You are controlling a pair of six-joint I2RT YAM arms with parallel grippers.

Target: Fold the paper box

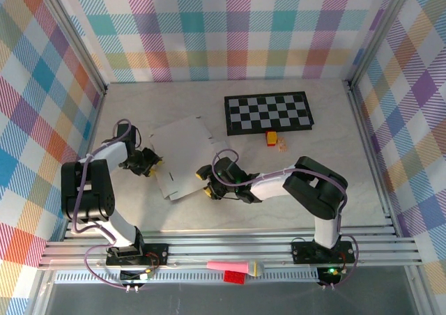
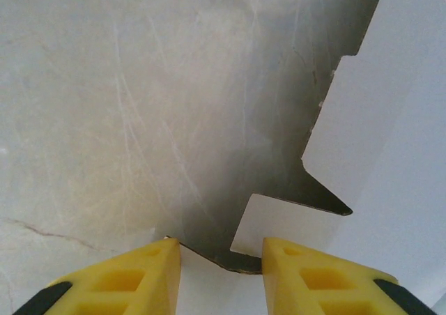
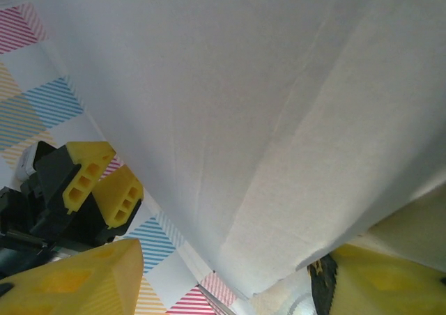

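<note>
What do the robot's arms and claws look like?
There are two black-and-white arms, the left arm and the right arm, each trailing a thin pale purple cable. The left claw and right claw have chunky yellow fingers with black trim.

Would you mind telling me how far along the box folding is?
Barely begun. Done: nothing; the paper box lies as an unfolded die-cut sheet. In hand: the left tool and right tool, the left part shut and the right open, bracket its opposite edges, the right side raised. Left: every fold and tab.

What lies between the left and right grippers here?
The paper box fills that stretch in the top view, with the left gripper at its left edge and the right gripper at its right.
</note>
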